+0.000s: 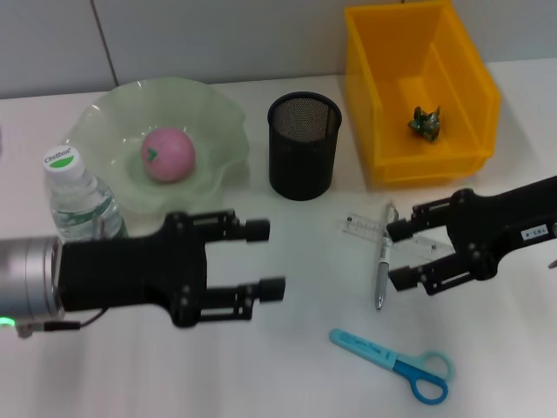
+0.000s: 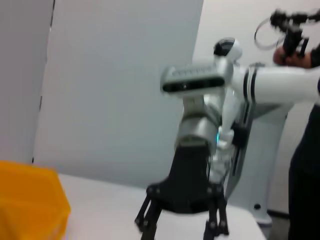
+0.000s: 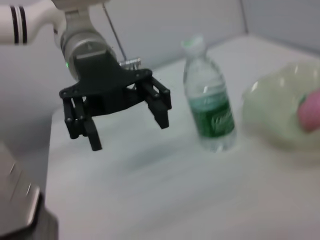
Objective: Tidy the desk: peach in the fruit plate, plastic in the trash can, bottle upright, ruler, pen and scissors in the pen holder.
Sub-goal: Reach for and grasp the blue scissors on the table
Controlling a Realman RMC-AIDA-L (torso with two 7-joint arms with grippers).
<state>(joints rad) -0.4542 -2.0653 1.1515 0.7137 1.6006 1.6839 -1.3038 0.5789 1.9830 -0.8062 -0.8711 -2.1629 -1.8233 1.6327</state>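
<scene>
A pink peach [image 1: 168, 154] lies in the green glass fruit plate [image 1: 218, 113]. A water bottle [image 1: 74, 196] stands upright beside the plate. Crumpled plastic [image 1: 426, 122] lies in the yellow bin [image 1: 370, 96]. A clear ruler [image 1: 365, 228], a silver pen [image 1: 380, 274] and blue scissors [image 1: 396, 361] lie on the table near the black mesh pen holder [image 1: 304, 144]. My right gripper [image 1: 399, 254] is open, its fingertips right beside the pen and ruler. My left gripper [image 1: 266, 259] is open and empty in front of the bottle. It also shows in the right wrist view [image 3: 127, 122].
The white table [image 1: 287, 366] ends at a grey wall behind. The right wrist view shows the bottle [image 3: 209, 105], the plate [image 3: 275, 117] and the peach [image 3: 311, 110]. The left wrist view shows the right gripper [image 2: 182, 225] and a corner of the yellow bin [image 2: 30, 205].
</scene>
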